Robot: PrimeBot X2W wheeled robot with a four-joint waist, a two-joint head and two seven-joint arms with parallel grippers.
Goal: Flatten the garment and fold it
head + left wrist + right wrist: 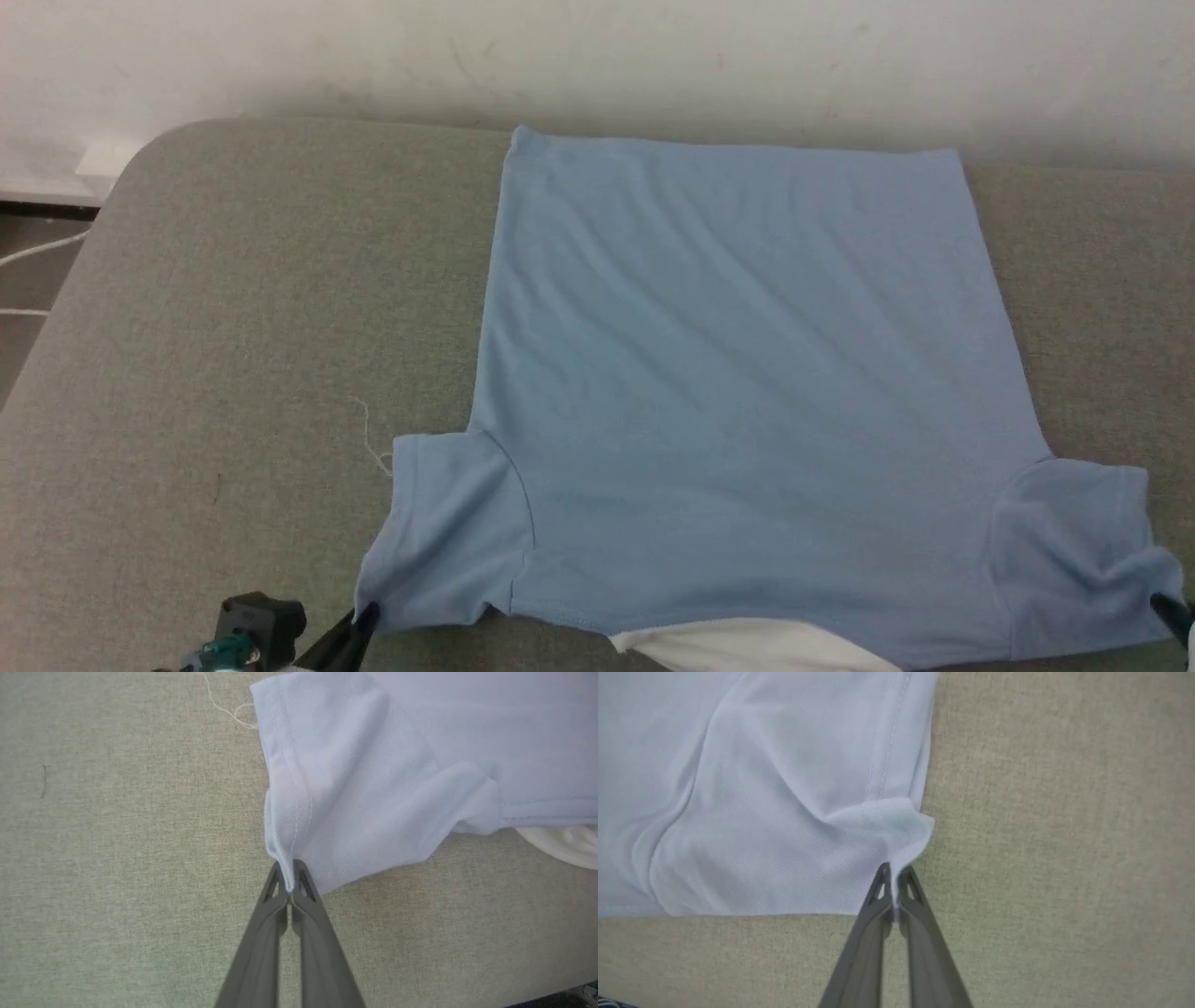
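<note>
Status: left end effector (pixel 290 877) and right end effector (pixel 893 878) each clamped on a sleeve tip of the garment (pixel 738 373). Long axis runs twd 12 o'clock; both arms equally near.

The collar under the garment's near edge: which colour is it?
The collar is white, against the light blue garment; clearest in the head view.

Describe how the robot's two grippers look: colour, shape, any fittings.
The left gripper and right gripper look alike. Each has two long, slim, dark grey fingers tapering to narrow tips, with a small triangular cut-out just behind each tip. In the head view they read nearly black, and behind the left one sits a black block with a teal fitting.
</note>
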